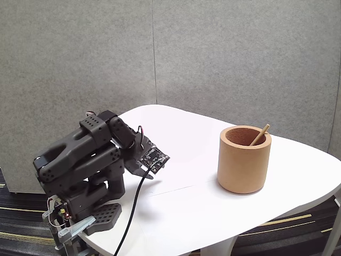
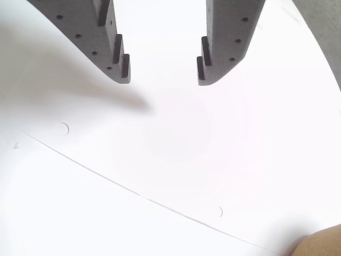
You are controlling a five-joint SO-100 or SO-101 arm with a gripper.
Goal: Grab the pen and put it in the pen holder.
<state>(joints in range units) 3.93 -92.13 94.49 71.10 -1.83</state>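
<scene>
Your thin light-brown wooden pen (image 1: 259, 135) already stands in the thick-walled tan cork-like pen holder (image 1: 243, 160) — in the fixed view it leans against the cup's right inner rim with its upper end poking out above the edge. So the placing step looks finished, and what you have in hand is the retreat to rest. The dark grey folded arm (image 1: 80, 160) sits hunched over its base at the left edge of the rounded white desk (image 1: 192, 197), well apart from the cup, with a black cable (image 1: 130, 213) trailing down from the wrist over the desk's front edge. The tool (image 2: 162, 72) is released: in the wrist view its two dark fingers (image 2: 120, 58) stand spread with bare white desk between them, nothing gripped, hovering just above the surface. A sliver of the tan cup shows at the lower right corner of that view. I judge little remains for you to do — if anything, let the arm settle into its parked pose and keep the tool clear of the cup, so the pen is not knocked or tipped.
</scene>
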